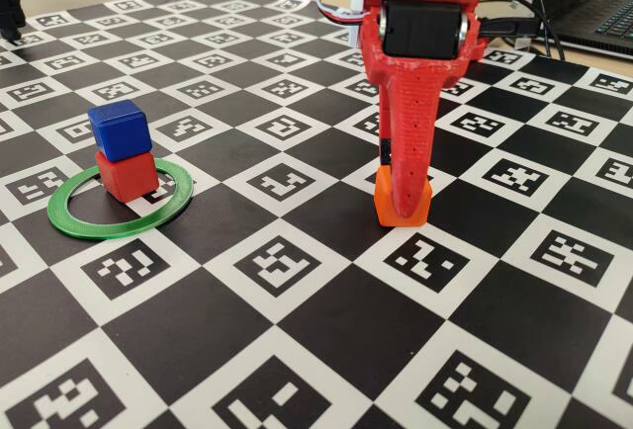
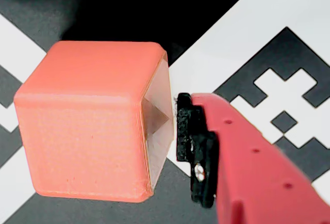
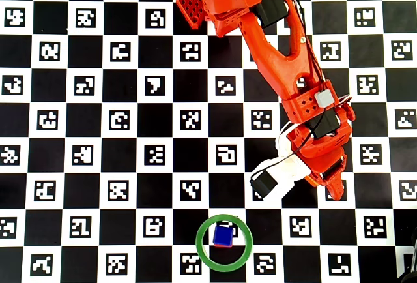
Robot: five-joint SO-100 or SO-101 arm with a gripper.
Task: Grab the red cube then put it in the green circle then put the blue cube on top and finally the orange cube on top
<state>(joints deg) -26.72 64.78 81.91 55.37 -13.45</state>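
Between the gripper fingers sits the orange cube.

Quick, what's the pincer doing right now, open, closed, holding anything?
Pincer: down around the matte orange plastic cube on the checkered board; the wrist view shows a gap between one pad and the cube, so not clamped; open.

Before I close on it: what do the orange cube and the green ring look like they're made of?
The orange cube looks like matte plastic, probably 3D-printed: faint layer lines, rounded edges, no gloss. The green ring seems to be thin plastic too, with a slight sheen along its flat band. Neither can be confirmed by sight alone.
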